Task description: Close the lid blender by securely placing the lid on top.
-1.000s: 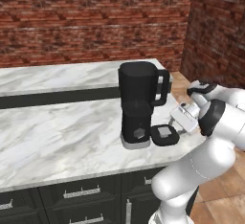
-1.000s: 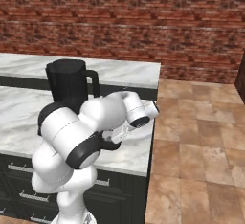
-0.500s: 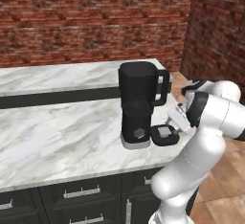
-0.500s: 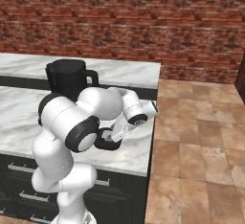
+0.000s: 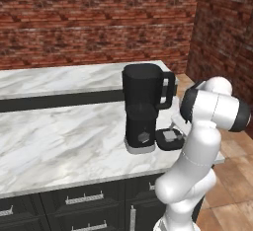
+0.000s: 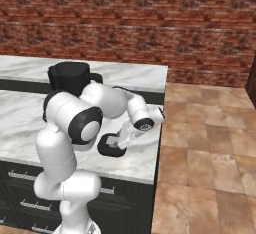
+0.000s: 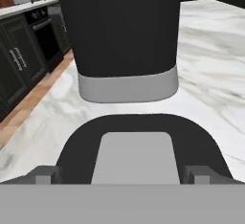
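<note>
So the blender [image 5: 143, 107] is standing upright on the white marble desk [image 5: 59, 136], toward its right end, with the loop handle [image 5: 168, 89] sticking out on the right side and the pale grey foot [image 5: 140, 147] at the bottom. The jar top looks open, nothing sitting on it. The lid [image 5: 169, 138] is lying flat on the desk just to the right of the blender's base, black rounded square with the light grey centre piece facing up, very close to the foot but I can't say for sure whether they touch. The hand [image 7: 122, 176] is down low right at the lid: in the hand view the two finger tips [image 7: 44, 175] sit at either side of the lid's near edge, spread a bit wider than the lid's light grey centre piece, so it's pretty well opened up and nothing is gripped. Whether the tips are already touching the lid I can't tell. From the right base view the white arm [image 6: 107, 105] curls over in front of the blender and reaches down onto the lid [image 6: 111, 145]. Brick wall [image 5: 89, 22] behind, dark cabinets [image 5: 74, 203] under the desk, tiled floor [image 6: 205, 143] off to the right.
</note>
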You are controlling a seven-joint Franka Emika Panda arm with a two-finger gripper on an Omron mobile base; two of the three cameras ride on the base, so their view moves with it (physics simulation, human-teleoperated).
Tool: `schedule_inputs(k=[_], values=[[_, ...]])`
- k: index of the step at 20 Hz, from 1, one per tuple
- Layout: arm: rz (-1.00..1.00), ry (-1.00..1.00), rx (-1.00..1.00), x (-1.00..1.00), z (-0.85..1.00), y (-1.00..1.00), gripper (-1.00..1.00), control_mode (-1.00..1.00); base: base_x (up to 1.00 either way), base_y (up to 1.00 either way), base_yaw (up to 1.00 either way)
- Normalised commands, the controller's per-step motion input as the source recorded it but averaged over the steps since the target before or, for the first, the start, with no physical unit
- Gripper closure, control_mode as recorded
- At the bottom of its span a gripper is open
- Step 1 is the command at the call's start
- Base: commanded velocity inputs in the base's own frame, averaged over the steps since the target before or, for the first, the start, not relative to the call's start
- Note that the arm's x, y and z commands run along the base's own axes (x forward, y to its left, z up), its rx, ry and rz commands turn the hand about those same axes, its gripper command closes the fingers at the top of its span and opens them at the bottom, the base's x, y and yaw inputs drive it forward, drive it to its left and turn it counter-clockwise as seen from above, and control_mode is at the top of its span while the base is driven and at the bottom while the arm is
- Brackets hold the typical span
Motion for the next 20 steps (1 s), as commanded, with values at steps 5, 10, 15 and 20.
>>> schedule_inputs(k=[5,10,15,20], values=[[0.00,0.00,0.00,0.01,-0.17,0.14,-1.00,-1.00,0.00,0.00,0.00],[0.00,0.00,0.00,0.05,-0.11,0.20,-1.00,-1.00,0.00,0.00,0.00],[0.00,0.00,0.00,0.04,-0.16,0.24,-1.00,-1.00,0.00,0.00,0.00],[0.00,-0.02,-0.01,-0.03,-0.40,0.24,-1.00,-1.00,0.00,0.00,0.00]])
